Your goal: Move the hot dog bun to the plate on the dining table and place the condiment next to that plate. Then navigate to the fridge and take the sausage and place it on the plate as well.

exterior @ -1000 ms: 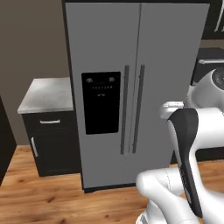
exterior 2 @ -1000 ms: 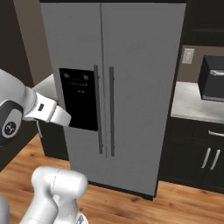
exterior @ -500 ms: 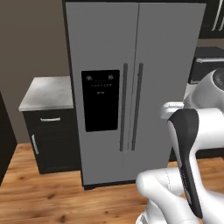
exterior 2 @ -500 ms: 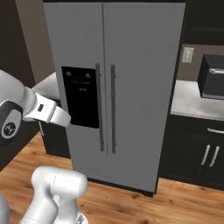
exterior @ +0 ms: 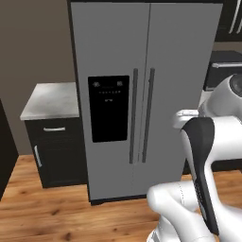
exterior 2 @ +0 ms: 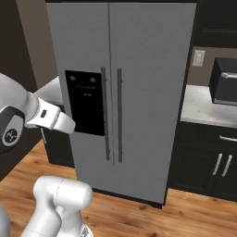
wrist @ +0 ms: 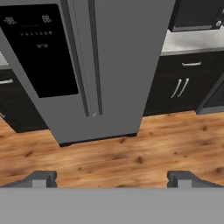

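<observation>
Since the earlier frames your base has barely moved, so the tall grey stainless-steel fridge (exterior: 142,94) looms about as large. In the left base view it stands mid-frame, doors shut. In the right base view its twin handles (exterior 2: 112,115) run down the centre. In the hand view the gripper (wrist: 112,178) gapes empty at the bottom, fridge upper left. You're on the navigate step; next, open a door for the sausage.

arm folded back, fingers (wrist: 43,178) spread wide
</observation>
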